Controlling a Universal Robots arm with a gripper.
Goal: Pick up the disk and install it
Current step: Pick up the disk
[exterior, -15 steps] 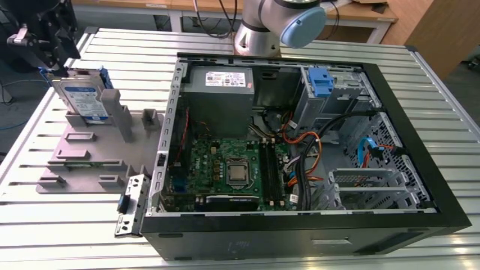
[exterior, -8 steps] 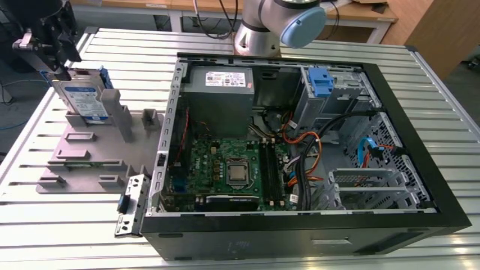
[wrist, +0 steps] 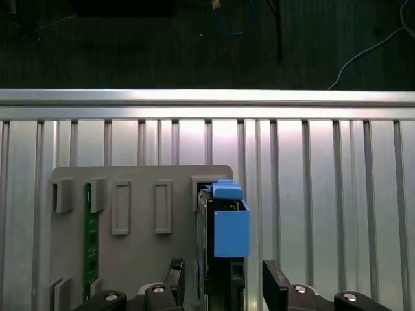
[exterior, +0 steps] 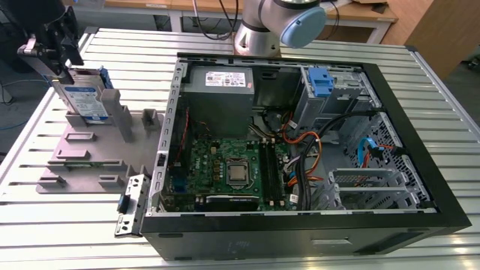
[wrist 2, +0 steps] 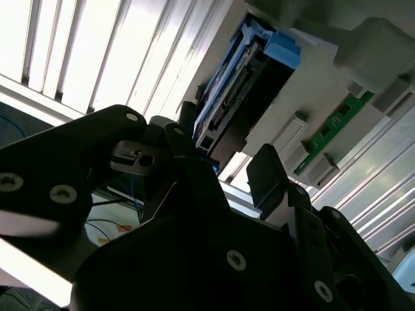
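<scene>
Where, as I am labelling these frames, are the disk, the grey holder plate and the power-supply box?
disk (exterior: 84, 100): exterior view, on its white-and-blue label face.
grey holder plate (exterior: 112, 147): exterior view, on its bare flat top.
power-supply box (exterior: 229, 79): exterior view, on its white label.

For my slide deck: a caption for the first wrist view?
Open gripper lined up over the upright disk, which stands in a grey holder on the slatted metal table.
</scene>
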